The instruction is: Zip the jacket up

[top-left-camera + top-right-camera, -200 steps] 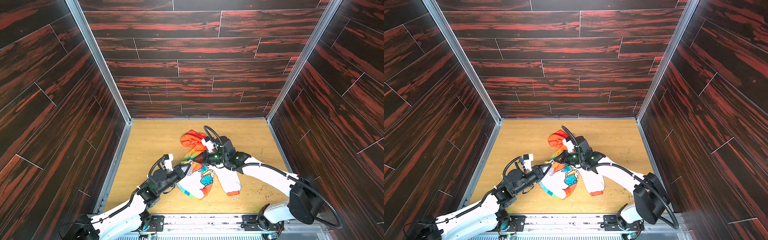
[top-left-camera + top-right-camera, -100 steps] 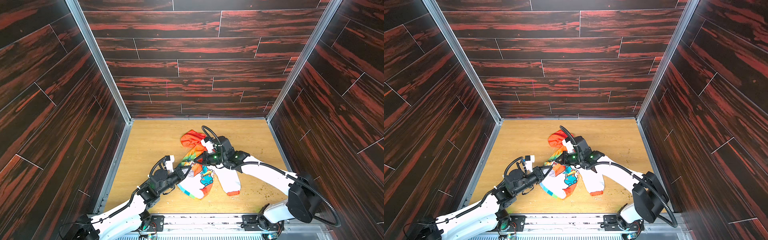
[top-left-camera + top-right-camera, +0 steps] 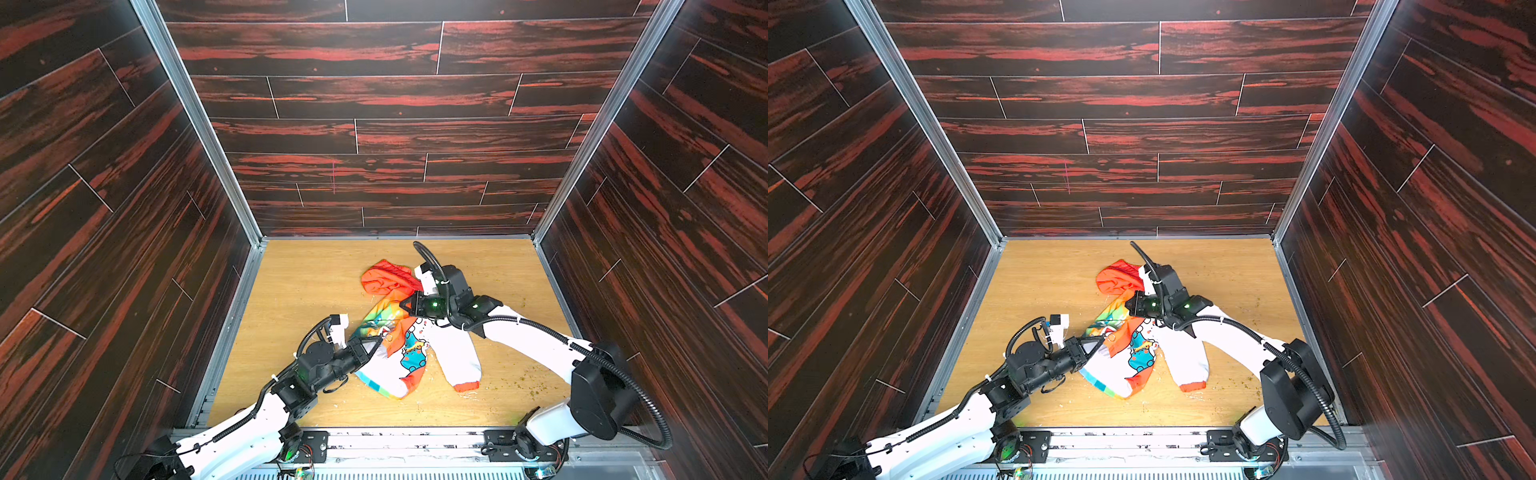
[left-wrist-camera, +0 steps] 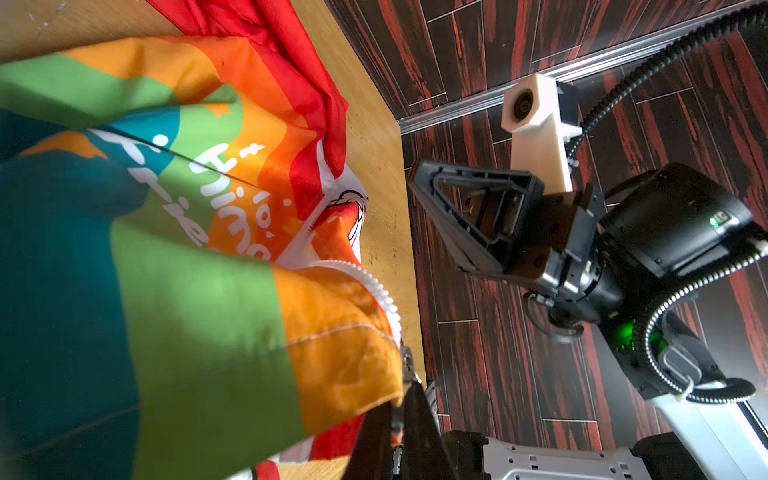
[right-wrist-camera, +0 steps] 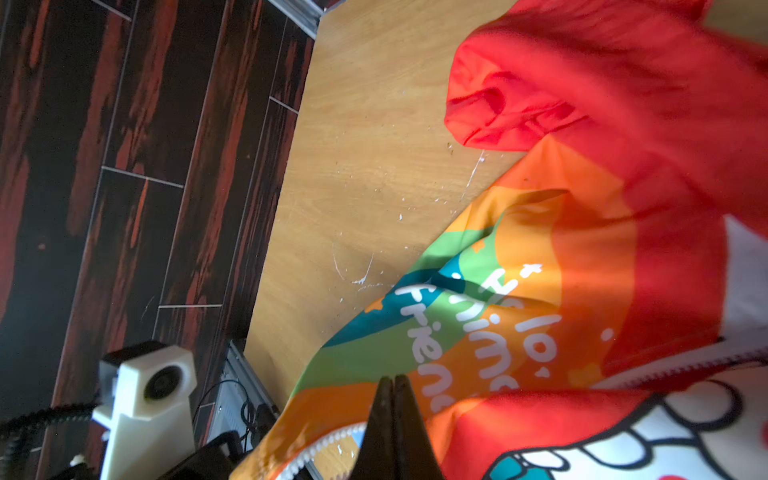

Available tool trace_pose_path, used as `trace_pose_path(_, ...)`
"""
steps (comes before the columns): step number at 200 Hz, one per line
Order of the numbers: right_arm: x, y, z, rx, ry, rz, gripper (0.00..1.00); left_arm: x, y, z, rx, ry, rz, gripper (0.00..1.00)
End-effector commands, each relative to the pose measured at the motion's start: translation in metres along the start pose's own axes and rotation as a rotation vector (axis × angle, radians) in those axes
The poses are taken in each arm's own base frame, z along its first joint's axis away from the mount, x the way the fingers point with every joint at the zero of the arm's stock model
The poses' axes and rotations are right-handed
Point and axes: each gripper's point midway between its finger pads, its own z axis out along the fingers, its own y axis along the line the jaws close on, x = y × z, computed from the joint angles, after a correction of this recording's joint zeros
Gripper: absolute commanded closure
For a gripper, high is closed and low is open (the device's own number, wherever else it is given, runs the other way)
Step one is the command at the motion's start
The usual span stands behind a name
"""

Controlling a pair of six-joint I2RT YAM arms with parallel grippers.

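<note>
Pinching the jacket by its zipper edge, left claw; right claw clenched empty beside it.

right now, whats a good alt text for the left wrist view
A child's rainbow-striped jacket with white lettering fills the left half of the frame, its orange front edge pinched in the shut left gripper beside white zipper teeth. Nearby, the right gripper hangs shut, clear of the fabric, with bare wooden table and dark wood-patterned walls behind.
</note>
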Motion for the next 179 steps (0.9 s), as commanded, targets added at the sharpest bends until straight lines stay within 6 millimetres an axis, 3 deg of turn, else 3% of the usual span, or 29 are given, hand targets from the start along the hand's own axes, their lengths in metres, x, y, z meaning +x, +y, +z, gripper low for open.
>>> trace_pose_path(1, 0.011, 0.012, -0.004, -0.050, 0.019, -0.012, 1.00, -0.005, -0.003, 0.001, 0.013, -0.026, -0.003, 0.94)
trace_pose_path(17, 0.020, 0.018, -0.006, -0.092, 0.059, -0.002, 1.00, -0.004, -0.003, 0.003, 0.014, -0.019, 0.000, 1.00)
trace_pose_path(35, 0.034, 0.033, -0.010, -0.210, 0.115, 0.020, 1.00, -0.001, -0.003, 0.004, 0.020, -0.006, 0.006, 1.00)
trace_pose_path(70, 0.045, 0.034, -0.020, -0.269, 0.110, 0.128, 0.59, -0.003, -0.010, 0.004, 0.060, -0.014, 0.039, 1.00)
trace_pose_path(117, 0.051, 0.035, -0.035, -0.389, 0.058, 0.396, 0.38, -0.010, -0.027, 0.011, 0.102, -0.029, 0.070, 1.00)
trace_pose_path(139, 0.058, 0.032, -0.035, -0.453, 0.053, 0.526, 0.35, -0.013, -0.033, 0.015, 0.119, -0.042, 0.074, 1.00)
trace_pose_path(179, 0.064, 0.042, -0.037, -0.484, 0.033, 0.592, 0.32, -0.017, -0.036, 0.017, 0.132, -0.068, 0.070, 1.00)
